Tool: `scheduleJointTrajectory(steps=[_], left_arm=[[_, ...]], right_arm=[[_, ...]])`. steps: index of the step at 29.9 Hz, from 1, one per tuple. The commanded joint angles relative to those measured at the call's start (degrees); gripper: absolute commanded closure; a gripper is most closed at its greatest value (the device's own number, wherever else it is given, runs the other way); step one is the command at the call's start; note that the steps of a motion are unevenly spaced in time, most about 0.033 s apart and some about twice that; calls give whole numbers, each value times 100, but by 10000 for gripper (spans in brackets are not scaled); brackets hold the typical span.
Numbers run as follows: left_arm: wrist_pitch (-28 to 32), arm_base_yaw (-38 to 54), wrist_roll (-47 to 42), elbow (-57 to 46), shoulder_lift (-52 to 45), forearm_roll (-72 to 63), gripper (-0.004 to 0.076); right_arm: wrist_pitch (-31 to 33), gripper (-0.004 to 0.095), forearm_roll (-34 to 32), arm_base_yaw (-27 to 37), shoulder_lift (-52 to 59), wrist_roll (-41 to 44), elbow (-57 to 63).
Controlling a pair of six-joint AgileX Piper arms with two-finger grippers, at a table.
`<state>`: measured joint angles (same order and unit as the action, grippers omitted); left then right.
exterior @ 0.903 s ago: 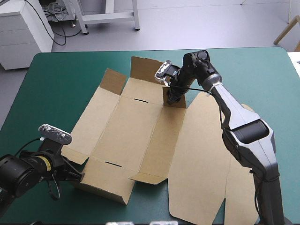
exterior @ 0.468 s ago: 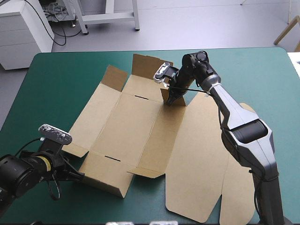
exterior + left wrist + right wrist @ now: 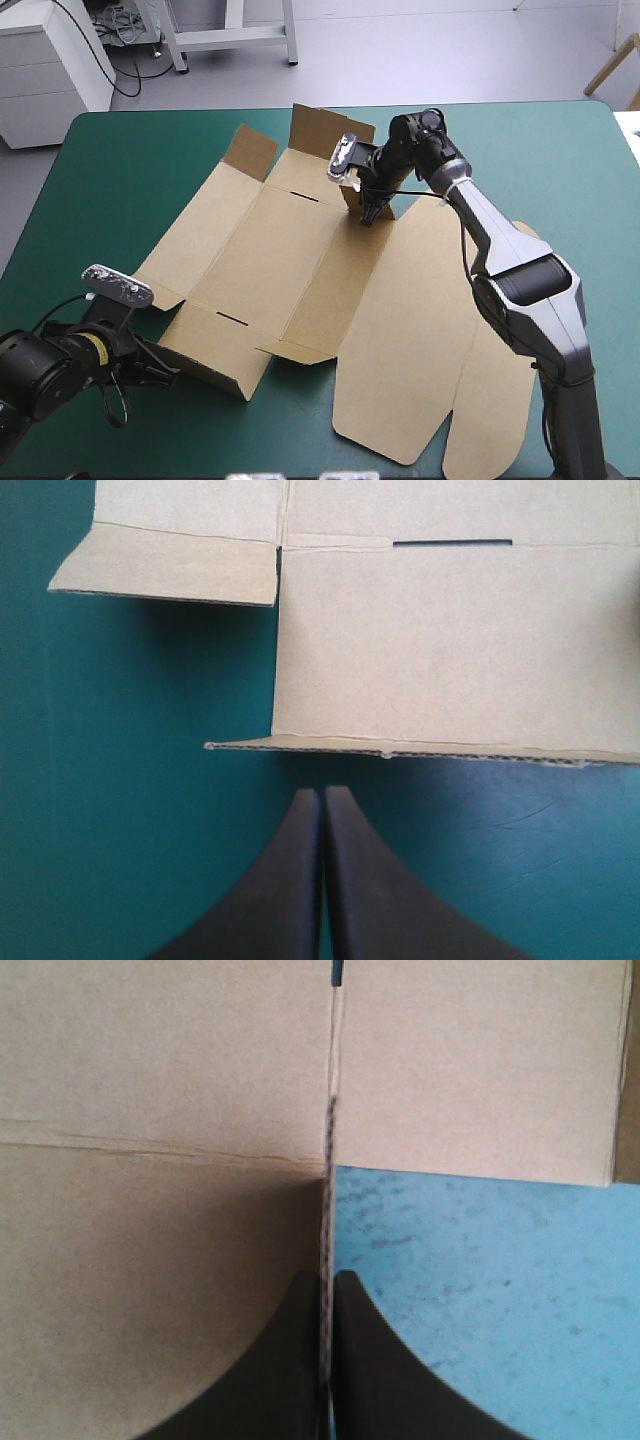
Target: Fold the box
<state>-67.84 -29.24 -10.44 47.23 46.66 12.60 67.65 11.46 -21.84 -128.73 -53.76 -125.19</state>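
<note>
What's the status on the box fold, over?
Right pincer shut on a raised flap of the box, far side. Left pincer shut, empty, just short of its near edge. Nothing in the way.

The setting is a robotics laboratory or test room, not a home, shop or kitchen. Indicators:

- A work table [image 3: 120,180] with a plain teal-green cover serves as the bench.
- Two robot arms reach over it from the near side: the left arm [image 3: 45,372], black, and the right arm [image 3: 525,285], grey and black.
- The work piece on the cover is the box [image 3: 270,260], a cut sheet of brown board.
- Beyond the far edge lies a bare grey floor [image 3: 430,50].
- A white drawer cabinet [image 3: 50,70] stands on that floor, with loose black cables [image 3: 128,60] trailing beside it.
- The pale metal legs of a stand [image 3: 235,38] rise nearby.
</note>
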Motion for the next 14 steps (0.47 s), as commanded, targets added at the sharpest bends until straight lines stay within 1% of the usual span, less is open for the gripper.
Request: scheduleJointTrajectory(steps=[1, 5, 10, 14], left_arm=[[181, -41, -46, 202, -9, 79, 734], [181, -41, -46, 202, -9, 79, 734], [181, -41, -46, 202, -9, 79, 734], [181, -41, -46, 202, -9, 79, 734]], right_arm=[[-153, 927, 418, 15, 378, -716, -189], [-190, 928, 746, 15, 378, -1569, -189], [-230, 928, 1230, 13, 378, -2144, -189], [-230, 928, 1308, -50, 378, -2420, -189]])
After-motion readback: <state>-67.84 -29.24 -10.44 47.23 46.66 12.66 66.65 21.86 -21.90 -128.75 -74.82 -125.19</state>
